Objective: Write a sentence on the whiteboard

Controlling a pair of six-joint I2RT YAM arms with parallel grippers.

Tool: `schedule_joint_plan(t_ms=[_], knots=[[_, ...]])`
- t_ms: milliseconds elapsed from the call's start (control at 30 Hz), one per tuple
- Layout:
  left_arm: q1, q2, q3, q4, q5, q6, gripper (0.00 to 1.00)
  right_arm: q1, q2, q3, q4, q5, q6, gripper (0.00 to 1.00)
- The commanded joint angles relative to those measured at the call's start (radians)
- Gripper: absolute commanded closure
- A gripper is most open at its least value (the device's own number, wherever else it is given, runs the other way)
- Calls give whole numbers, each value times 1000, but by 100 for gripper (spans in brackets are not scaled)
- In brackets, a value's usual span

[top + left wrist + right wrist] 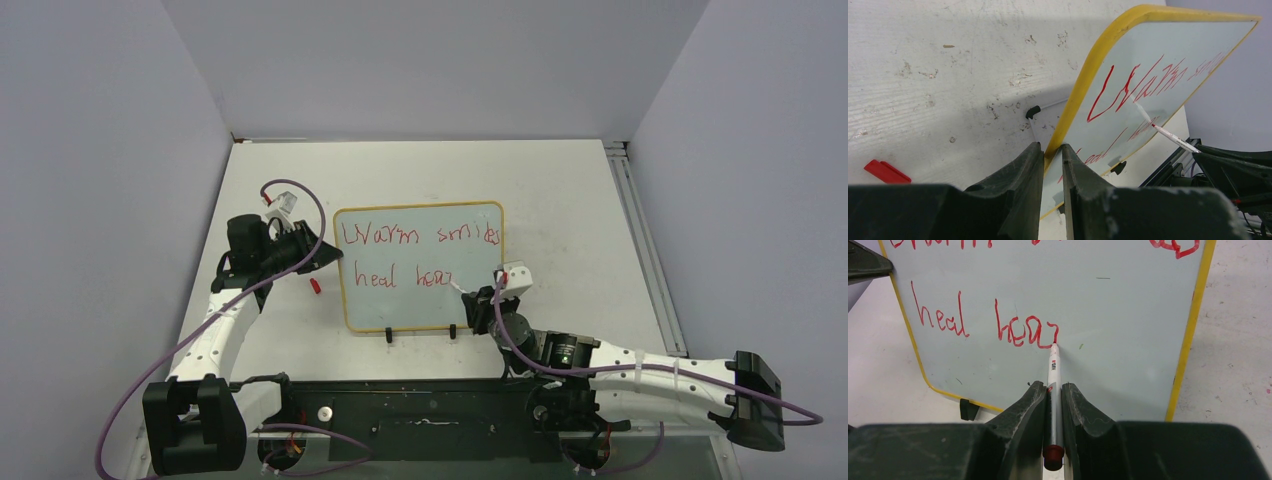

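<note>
The whiteboard [430,305] stands tilted on the table, pale with a yellow frame. My left gripper [322,255] is shut on its left edge, and in the left wrist view the fingers pinch the yellow frame [1068,112] at the left gripper [1052,150]. The sentence [420,236] in red reads "Warm smiles" above "heal hear". My right gripper [1053,387] is shut on a white marker [1053,367] with a red end. Its tip touches the board at the end of the lower line of the sentence [1018,332]. From above, the right gripper [482,300] sits at the board's lower right.
A red marker cap [315,286] lies on the table left of the board, seen also as the red cap [887,171]. Two black feet [388,335] prop the board's near edge. A metal rail [640,240] runs along the table's right side. Walls enclose the back and sides.
</note>
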Motion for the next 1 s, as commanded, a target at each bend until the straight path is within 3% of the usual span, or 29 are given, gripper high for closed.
schedule_joint_plan(t_ms=[0,667,967], knots=[[-4,-10,48,7,-2,17,81,13,-10,-21,-33,4,35,95],[-5,-8,48,8,-2,16,82,7,3,16,63,71,-41,95],[-5,-8,48,8,-2,17,81,3,-17,11,25,92,-18,95]])
